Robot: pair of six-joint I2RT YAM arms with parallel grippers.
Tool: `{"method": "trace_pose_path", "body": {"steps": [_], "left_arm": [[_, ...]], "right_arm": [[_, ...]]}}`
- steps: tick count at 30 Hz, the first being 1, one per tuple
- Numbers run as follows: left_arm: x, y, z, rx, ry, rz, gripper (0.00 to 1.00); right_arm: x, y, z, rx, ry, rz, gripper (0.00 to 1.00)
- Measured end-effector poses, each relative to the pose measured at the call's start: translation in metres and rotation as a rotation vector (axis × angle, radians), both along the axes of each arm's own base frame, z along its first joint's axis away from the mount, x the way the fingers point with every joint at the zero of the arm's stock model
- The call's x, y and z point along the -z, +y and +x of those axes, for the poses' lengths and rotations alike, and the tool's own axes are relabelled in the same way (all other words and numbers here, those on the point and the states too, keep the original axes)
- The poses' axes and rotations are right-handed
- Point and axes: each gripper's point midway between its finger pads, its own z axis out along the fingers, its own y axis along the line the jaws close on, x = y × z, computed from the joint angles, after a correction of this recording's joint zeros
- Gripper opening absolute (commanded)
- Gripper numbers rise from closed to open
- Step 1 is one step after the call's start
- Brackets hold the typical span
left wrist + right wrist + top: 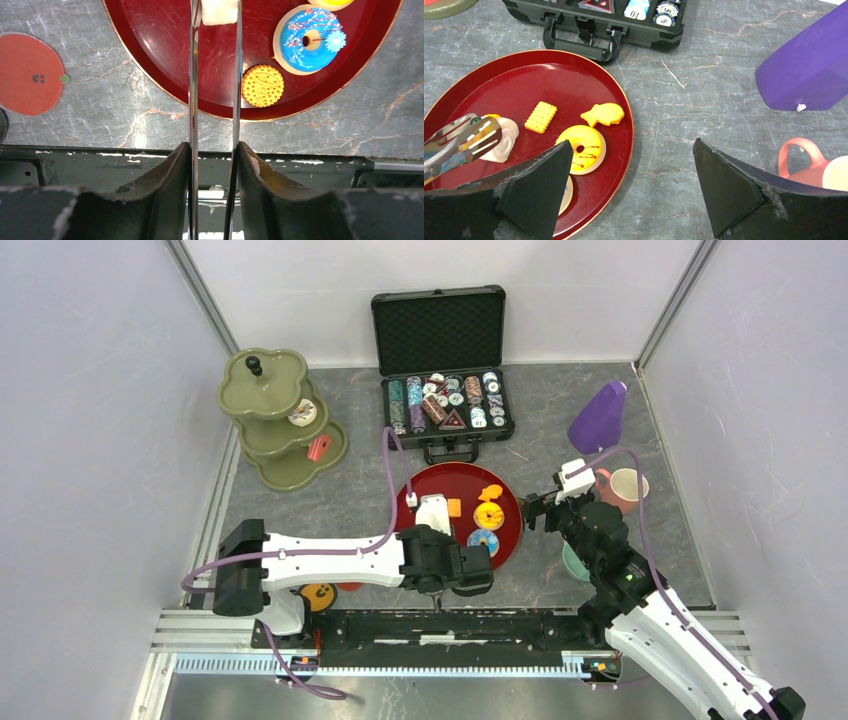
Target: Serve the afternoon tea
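Above the near rim of the dark-red tray, the left hand is pinching a pair of metal tongs. Its two fingers are pressing on the thin arms from both sides, and the arms are running almost parallel with a narrow gap between them. The tips of the tongs are reaching the white cake slice on the tray; whether they are touching it I cannot tell. The blue donut, the round orange biscuit and the yellow donut are lying on the same tray. The right hand is hanging spread wide and holding nothing, over the table between the tray and the pink cup. The olive-green stand is standing at the far left, carrying one small donut and one red piece. The marks on the poker chips in the black case are mostly too small for reading.
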Motion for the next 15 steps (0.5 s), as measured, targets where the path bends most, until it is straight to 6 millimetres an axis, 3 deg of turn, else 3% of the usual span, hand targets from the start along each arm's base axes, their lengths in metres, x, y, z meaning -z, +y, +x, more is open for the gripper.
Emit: {"method": "trace_pose_path", "body": {"steps": [8, 11, 15], "left_arm": [[0.013, 0.000, 0.002, -0.001, -0.001, 0.077, 0.34], [0.001, 0.000, 0.007, -0.004, -0.031, 0.096, 0.35], [-0.031, 0.004, 0.021, -0.012, -0.113, 0.136, 0.37]], "right_arm": [[0.001, 0.000, 0.000, 0.000, 0.003, -0.002, 0.98], [0.001, 0.000, 0.000, 0.000, 0.003, -0.002, 0.98], [0.002, 0.000, 0.000, 0.001, 0.004, -0.001, 0.98]]}}
